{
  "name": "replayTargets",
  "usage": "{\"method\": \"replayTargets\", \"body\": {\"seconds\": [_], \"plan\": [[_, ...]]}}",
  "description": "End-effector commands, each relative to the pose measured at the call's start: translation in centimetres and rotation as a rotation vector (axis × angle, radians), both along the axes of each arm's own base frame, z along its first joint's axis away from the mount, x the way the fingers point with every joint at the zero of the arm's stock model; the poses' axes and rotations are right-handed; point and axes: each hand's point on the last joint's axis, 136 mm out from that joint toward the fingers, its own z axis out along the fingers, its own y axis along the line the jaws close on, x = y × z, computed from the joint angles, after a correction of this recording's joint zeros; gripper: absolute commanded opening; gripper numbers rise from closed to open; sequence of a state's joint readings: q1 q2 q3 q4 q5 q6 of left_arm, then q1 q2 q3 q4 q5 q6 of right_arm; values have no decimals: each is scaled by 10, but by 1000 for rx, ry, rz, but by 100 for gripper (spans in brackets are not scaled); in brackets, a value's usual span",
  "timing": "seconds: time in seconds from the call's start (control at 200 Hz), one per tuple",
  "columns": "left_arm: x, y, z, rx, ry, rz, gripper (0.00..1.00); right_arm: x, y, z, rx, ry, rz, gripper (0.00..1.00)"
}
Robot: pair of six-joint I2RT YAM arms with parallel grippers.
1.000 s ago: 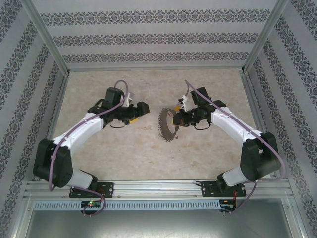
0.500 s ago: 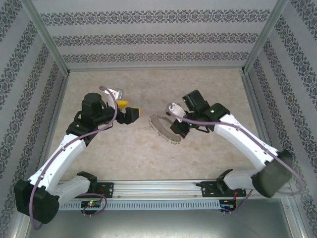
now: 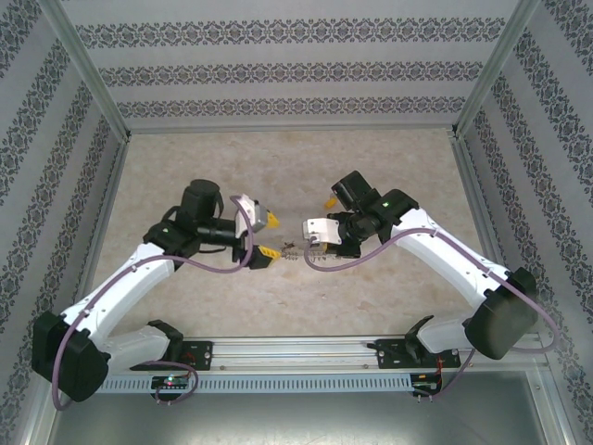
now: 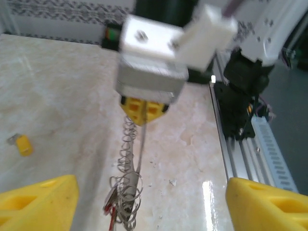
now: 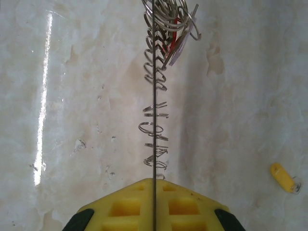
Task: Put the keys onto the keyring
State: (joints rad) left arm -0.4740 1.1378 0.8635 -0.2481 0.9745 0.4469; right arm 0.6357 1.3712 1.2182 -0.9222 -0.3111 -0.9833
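Keyring point(image 5: 153, 120) is off the table and stretched edge-on. In the right wrist view it is a thin wire with links running from bottom centre up to a bunched end at the top of frame.

- Red key point(image 5: 174, 41) sits in that bunch and looks threaded on, so I'd count it done.
- There's a pale tab right beside it. It could be the whitish key, but it's too tangled to tell.
- Orange-yellow key point(image 5: 285, 177) lies loose on the table point(image 5: 72, 96) at lower right, well apart from the ring. That one is left to do.

Estimate: one key on, maybe two, and at least one to go.

Right gripper point(image 5: 154, 192): fingers together, clamped on the near end of the ring wire.

Left gripper point(image 4: 151, 204): yellow fingers point(image 4: 41, 202) wide apart in the bottom corners of its wrist view. It holds nothing. The bunched ring end hangs between them at bottom centre, with no contact visible.

Next job is probably closing the left gripper on the hanging ring. The loose key is small and flat on the surface, so an awkward pinch.
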Motion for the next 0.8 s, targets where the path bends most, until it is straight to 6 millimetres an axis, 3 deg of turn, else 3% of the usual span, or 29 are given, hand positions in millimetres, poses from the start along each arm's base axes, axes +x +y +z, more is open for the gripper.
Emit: {"method": "replayTargets", "body": {"seconds": [0.0,0.125,0.425,0.49,0.615,0.749,0.794], "plan": [[12,-20,-3,-26,-149,-22,75,-3,14,22,73,-31,79,0],[22,-40,1,-53,-196,-13,71,-5,14,21,69,-17,83,0],[30,-65,-9,-31,-145,-49,45,-11,9,27,142,-9,50,0],[30,-66,-10,-23,-153,-60,37,-12,7,26,146,0,43,0],[26,-66,-10,18,-154,-98,10,-10,5,26,154,3,34,0],[25,-67,-5,19,-151,-114,0,-5,4,24,154,7,8,0],[24,-67,-4,17,-154,-115,0,-7,3,27,168,44,-6,16]]}}
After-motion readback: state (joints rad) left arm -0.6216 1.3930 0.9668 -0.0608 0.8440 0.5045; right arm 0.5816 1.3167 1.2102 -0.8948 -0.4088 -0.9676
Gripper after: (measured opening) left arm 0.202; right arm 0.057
